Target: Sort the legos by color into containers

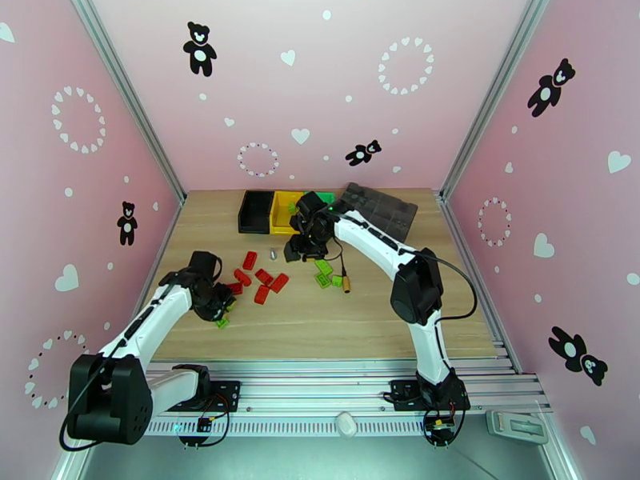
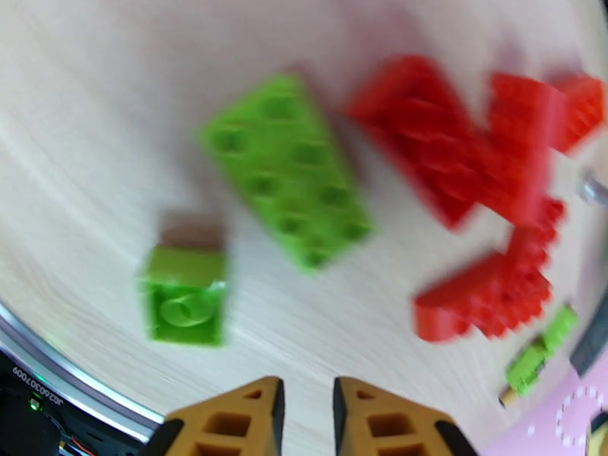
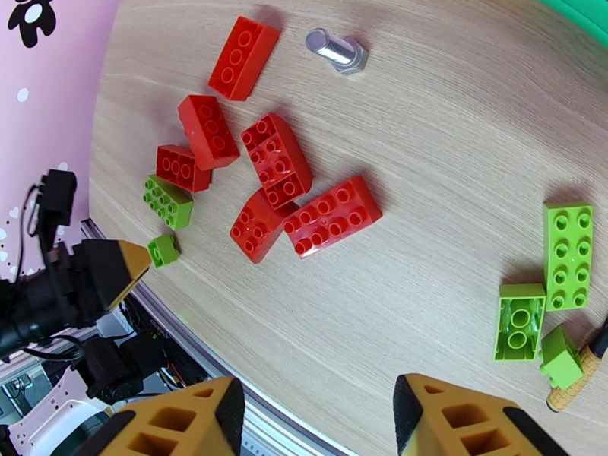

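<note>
1. The left fingers [image 2: 228, 419] are closed almost together with nothing between them, low over the table [image 2: 91, 146], just beside a small green lego [image 2: 185, 298].
2. A larger green lego [image 2: 289, 169] lies near it, and the red legos [image 2: 456, 161] cluster beyond.
3. The right fingers [image 3: 190, 419] stand wide apart and empty above the table, between the red cluster and three other green legos [image 3: 568, 256] by the screwdriver [image 3: 577, 374].
4. A bolt [image 3: 338, 51] lies past the red legos.
5. The black bin [image 1: 256, 211], yellow bin [image 1: 284, 211] and green bin [image 1: 326, 196] sit side by side at the far edge, next to a grey tray [image 1: 382, 208].
</note>
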`<state>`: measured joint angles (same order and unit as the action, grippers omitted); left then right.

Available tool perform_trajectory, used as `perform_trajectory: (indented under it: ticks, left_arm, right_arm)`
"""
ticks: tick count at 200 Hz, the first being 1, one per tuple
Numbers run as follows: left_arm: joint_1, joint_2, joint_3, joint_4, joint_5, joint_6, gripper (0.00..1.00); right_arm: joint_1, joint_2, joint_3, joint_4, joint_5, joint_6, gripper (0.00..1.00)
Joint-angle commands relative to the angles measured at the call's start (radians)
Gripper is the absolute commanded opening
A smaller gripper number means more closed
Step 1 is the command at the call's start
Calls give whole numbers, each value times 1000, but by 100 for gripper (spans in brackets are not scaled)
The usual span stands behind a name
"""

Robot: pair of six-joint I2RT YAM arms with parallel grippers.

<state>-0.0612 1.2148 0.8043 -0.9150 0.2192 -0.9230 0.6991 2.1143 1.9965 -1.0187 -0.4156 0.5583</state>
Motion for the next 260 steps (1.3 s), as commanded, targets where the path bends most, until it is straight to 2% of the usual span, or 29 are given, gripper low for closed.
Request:
perform_trajectory:
  ticks: [1,26,52,81,131,198,217,260]
  left_arm:
    - [6,20,90,-83,34,89,28]
    - [8,31,109,-150,-55,101,41]
    - [8,48,37,-113,-75,78,68]
    - [8,46,-57,-79,-105,54,74]
    - [8,90,-140,15,-118,23,70]
    - [26,145,-148,73,-183,-2,66]
    - [30,159,-143,77,-186,6,59]
    - [25,157,-129,66,-141,47,37]
  right_arm:
    - [-10,19,0,-11,-16,-9,57]
    - [-10,18,2,-9,-14,-5,57]
    - [-10,18,2,-4,-14,4,57]
    - [-10,13,1,-5,-4,5,57]
    - [-10,15,-6,-9,-5,6,57]
    - [11,25,-6,-14,-10,5,57]
    - [13,26,-8,-16,-7,4,57]
    - [14,15,-10,-22,6,-3,57]
